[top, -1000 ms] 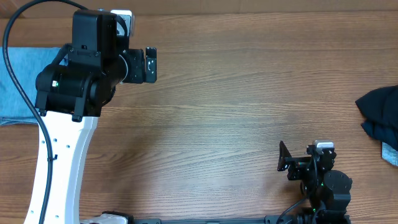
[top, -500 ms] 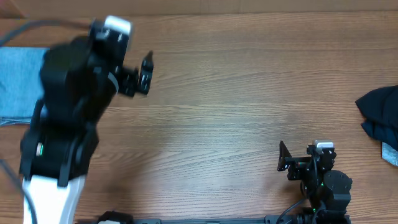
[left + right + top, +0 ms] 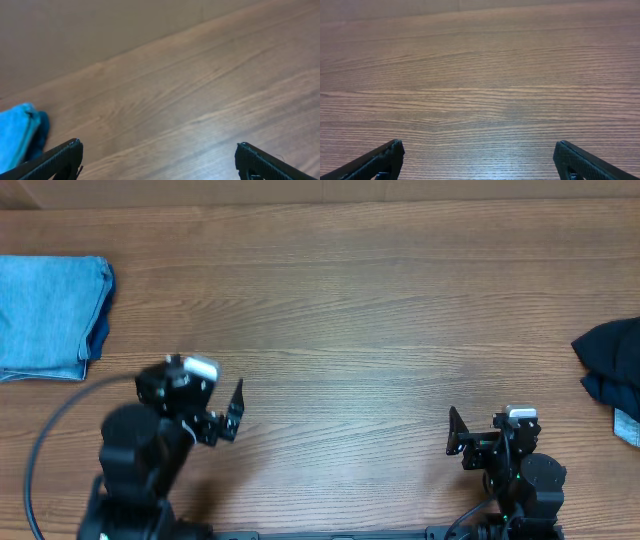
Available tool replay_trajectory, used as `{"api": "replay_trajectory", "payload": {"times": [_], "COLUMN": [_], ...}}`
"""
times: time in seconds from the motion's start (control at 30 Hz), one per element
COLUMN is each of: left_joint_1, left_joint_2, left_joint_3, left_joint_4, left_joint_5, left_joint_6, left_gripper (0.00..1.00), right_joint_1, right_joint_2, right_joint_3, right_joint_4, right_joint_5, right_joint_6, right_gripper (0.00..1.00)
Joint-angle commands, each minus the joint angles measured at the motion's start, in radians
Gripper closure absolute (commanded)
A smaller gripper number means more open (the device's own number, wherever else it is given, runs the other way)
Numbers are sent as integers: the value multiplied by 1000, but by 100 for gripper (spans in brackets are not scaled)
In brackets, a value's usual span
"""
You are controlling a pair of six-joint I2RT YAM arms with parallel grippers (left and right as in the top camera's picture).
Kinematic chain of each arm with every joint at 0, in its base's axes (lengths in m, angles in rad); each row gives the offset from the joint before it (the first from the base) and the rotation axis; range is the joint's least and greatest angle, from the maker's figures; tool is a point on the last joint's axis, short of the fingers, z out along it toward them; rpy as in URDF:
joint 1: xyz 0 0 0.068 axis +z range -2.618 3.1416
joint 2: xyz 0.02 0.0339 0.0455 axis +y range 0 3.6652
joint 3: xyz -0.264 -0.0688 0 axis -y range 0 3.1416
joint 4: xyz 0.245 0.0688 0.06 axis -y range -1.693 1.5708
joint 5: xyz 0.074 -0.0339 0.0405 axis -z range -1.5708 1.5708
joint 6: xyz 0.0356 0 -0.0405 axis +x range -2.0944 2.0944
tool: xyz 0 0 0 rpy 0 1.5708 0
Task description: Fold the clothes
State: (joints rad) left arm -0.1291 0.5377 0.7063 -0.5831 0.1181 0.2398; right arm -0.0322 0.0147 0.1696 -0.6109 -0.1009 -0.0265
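wide bare stretch of table [image 3: 350,330] across the middle, passable from either side. folded jeans [image 3: 50,315] stacked at far left edge, well apart from left gripper [image 3: 232,418]. dark navy garment [image 3: 608,370] bunched at far right edge, well apart from right gripper [image 3: 456,432]. both jaws spread wide, only wood ahead between them. bare wood between the two arms.

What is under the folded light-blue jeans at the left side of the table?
A strip of darker blue cloth peeks out along the right edge of the jeans, above the table. The jeans cover the rest, so its full shape is hidden.
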Motion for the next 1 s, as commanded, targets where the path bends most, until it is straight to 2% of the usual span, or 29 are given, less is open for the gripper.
{"api": "replay_trajectory", "payload": {"times": [0.0,0.2,0.4,0.6,0.97], "left_joint_1": [5,5,5,5,5], "left_joint_2": [-141,-345,-479,-535,-534], "left_joint_3": [-158,-372,-480,-536,-562], "left_joint_4": [13,26,35,39,61], "left_joint_5": [54,90,93,93,89], "left_joint_6": [15,-11,-19,-20,-38], "left_gripper": [0,0,0,0,0], "right_joint_1": [-2,-2,-2,-2,-2], "right_joint_2": [-12,-12,-12,-12,-12], "right_joint_3": [-13,-13,-13,-13,-13], "right_joint_4": [4,4,4,4,4], "right_joint_5": [-8,-8,-8,-8,-8], "right_joint_6": [0,0,0,0,0], "right_gripper": [0,0,0,0,0]}}
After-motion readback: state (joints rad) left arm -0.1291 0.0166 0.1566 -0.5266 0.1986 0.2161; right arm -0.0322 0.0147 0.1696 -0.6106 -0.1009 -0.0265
